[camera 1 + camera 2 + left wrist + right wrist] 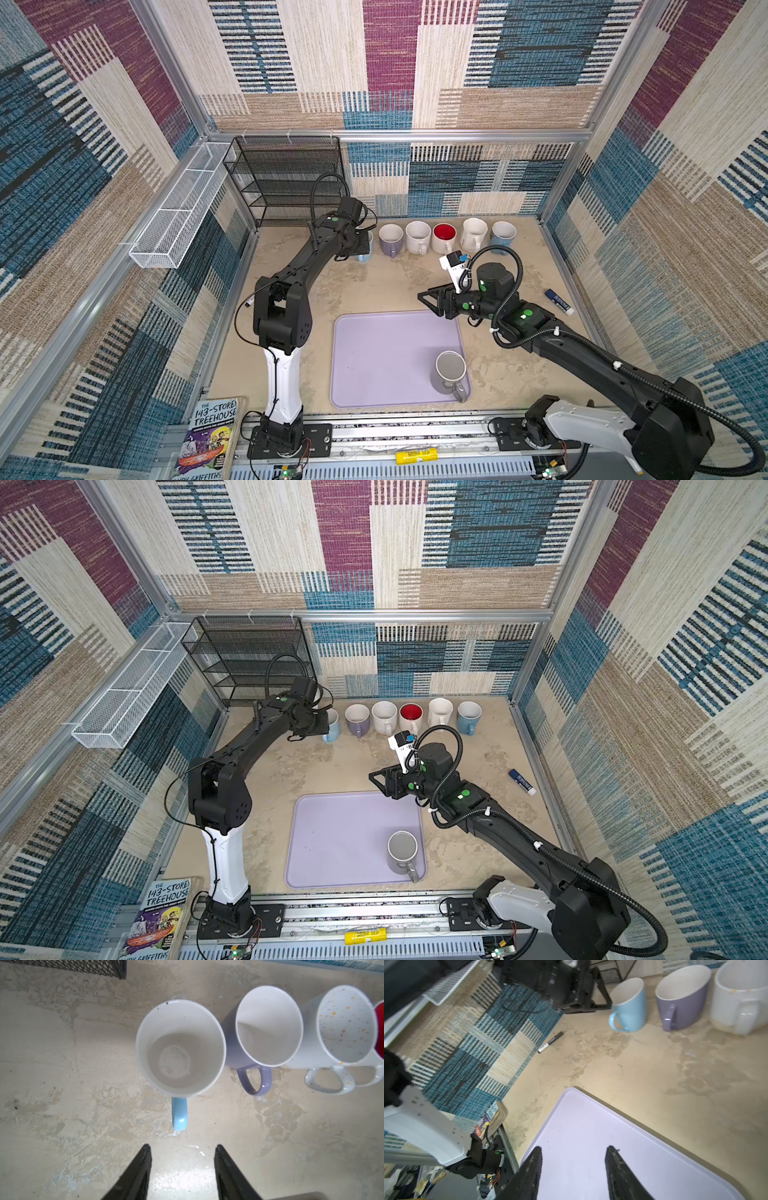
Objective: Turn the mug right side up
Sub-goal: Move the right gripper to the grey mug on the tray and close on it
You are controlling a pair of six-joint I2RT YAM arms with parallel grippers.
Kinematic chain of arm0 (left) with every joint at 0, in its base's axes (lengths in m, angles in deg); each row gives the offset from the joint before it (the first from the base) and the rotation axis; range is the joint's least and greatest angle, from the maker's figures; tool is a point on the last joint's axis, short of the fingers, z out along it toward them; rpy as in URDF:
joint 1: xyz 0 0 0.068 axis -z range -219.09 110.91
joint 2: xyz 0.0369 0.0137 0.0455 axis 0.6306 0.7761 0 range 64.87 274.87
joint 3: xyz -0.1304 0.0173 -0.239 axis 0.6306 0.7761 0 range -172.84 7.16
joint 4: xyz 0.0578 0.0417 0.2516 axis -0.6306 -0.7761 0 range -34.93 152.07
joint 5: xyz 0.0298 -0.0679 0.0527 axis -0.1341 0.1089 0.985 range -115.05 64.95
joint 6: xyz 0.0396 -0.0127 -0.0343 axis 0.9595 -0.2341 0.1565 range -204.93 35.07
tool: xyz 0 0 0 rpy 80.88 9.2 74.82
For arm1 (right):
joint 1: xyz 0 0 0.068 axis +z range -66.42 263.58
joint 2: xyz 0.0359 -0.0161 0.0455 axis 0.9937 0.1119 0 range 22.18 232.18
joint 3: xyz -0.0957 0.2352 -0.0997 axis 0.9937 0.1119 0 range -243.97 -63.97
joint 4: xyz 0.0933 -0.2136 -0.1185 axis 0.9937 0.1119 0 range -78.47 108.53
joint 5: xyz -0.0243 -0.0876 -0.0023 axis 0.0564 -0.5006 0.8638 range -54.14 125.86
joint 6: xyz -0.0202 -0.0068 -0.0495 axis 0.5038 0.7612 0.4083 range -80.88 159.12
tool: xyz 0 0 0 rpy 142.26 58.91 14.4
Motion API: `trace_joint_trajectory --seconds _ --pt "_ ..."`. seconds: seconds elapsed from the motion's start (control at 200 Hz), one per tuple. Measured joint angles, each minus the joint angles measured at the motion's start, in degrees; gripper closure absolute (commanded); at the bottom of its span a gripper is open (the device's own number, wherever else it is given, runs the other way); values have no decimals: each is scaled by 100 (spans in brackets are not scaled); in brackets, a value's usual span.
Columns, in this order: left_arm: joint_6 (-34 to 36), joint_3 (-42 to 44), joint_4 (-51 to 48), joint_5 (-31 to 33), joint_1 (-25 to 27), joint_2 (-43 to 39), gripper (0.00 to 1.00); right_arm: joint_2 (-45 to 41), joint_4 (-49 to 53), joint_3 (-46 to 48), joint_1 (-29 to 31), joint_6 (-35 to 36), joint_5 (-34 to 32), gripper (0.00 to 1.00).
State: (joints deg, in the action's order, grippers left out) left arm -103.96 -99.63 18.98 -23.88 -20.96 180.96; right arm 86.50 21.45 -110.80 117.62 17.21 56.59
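1. The light blue mug (180, 1047) stands upright, mouth up, at the left end of the row of mugs in the upper middle of both top views. It is just beside a purple mug (268, 1026).
2. The left gripper (182, 1147) hovers above the blue mug's handle side. Its jaws are partly apart with only bare table between them, so it holds nothing.
3. The right gripper (574, 1148) hangs over the upper right corner of the lavender tray (591, 1126), jaws likewise parted and empty.
4. A grey mug (450, 372) sits in the tray's lower right corner, lower middle of both top views. Its top reads as a flat grey disc, so it seems to stand bottom up, though the view is too coarse to be sure.
5. The blue mug's turn looks finished, and the grey mug appears to be the one left.
6. The next move likely falls to the right gripper, which is nearer. It would need to travel down the frame to the grey mug, close on its wall or handle, lift it clear of the tray, roll it half a turn and set it down.
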Motion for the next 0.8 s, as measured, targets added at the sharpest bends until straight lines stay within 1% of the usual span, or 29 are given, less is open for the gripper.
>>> trace_joint_trajectory --seconds 0.12,0.24,0.326,0.391,0.476,0.621,0.802 --pt "105 1021 455 -9 4 -815 50 -391 673 188 0 9 -339 47" --pt "114 2162 951 -70 4 -1768 50 -898 1244 424 0 -127 -439 45" --pt "94 2750 1279 -157 4 -2280 53 -1303 1681 634 0 -315 -444 45" --pt "37 3126 1504 -238 13 -2581 53 -1550 2015 750 0 -476 -444 45" --pt "-116 3486 1746 -315 33 -2857 54 -1897 2422 879 4 -680 -439 45" --pt "-334 3893 2094 -450 101 -3161 54 -2396 2820 1102 13 -914 -291 44" --pt "-531 4194 2356 -457 151 -3338 55 -2535 3206 1379 74 -949 0 41"
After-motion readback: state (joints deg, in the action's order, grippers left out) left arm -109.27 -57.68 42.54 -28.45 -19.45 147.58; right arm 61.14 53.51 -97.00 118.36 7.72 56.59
